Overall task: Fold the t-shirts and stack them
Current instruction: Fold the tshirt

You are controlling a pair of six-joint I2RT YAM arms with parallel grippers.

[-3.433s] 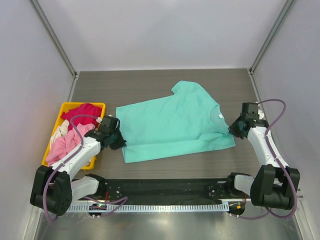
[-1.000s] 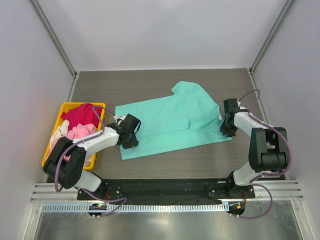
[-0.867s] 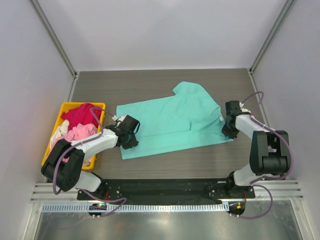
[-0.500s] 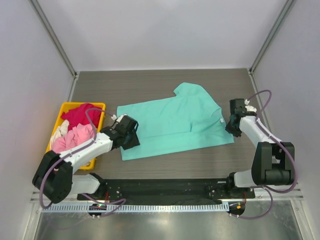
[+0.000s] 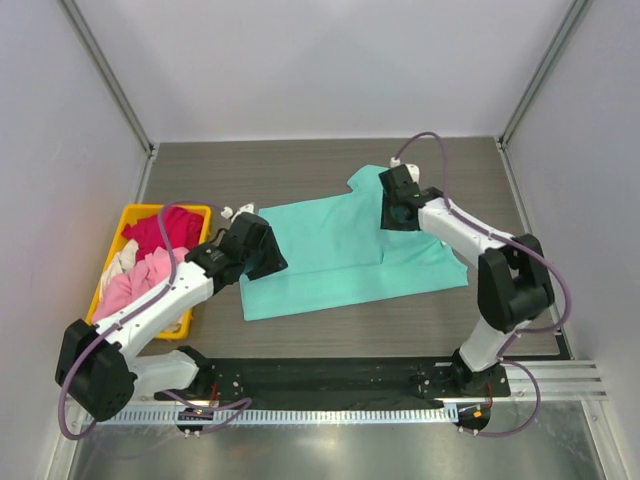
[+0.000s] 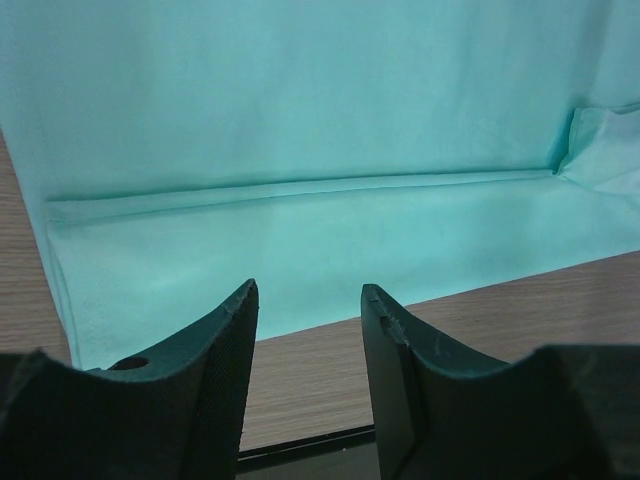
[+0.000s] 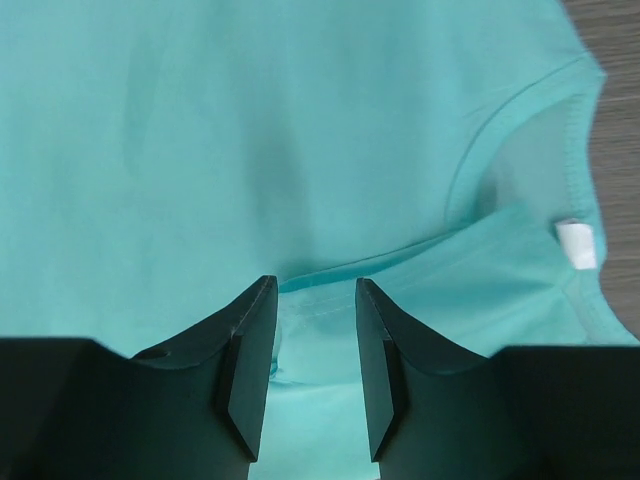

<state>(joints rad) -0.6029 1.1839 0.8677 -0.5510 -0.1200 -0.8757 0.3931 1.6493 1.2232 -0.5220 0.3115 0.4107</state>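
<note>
The teal t-shirt (image 5: 340,255) lies spread on the table (image 5: 250,170). Its near part is doubled back, so a folded edge runs across the cloth just beyond the tips of the left gripper (image 6: 308,300). Those two fingers stand apart with nothing between them. Through the gap I see only teal cloth and, nearer, a strip of bare wood. Whether the tips touch the cloth I can't tell. From above, the gripper's black body hides the shirt's left edge.

The right gripper (image 7: 312,300) is over the chest of the shirt, fingers parted and empty too, with a folded edge crossing right at their tips. Off to their right curves the neckline (image 7: 480,140), with a small white label (image 7: 577,245) below it. The gripper's own body cuts off the cloth nearer in.

Beyond the left arm, the yellow bin (image 5: 130,212) holds a magenta-red t-shirt (image 5: 160,228), a light pink t-shirt (image 5: 140,282) and a whitish t-shirt (image 5: 118,258). They are bunched together and crossed by the arm's cable, so their shapes are hard to read.
</note>
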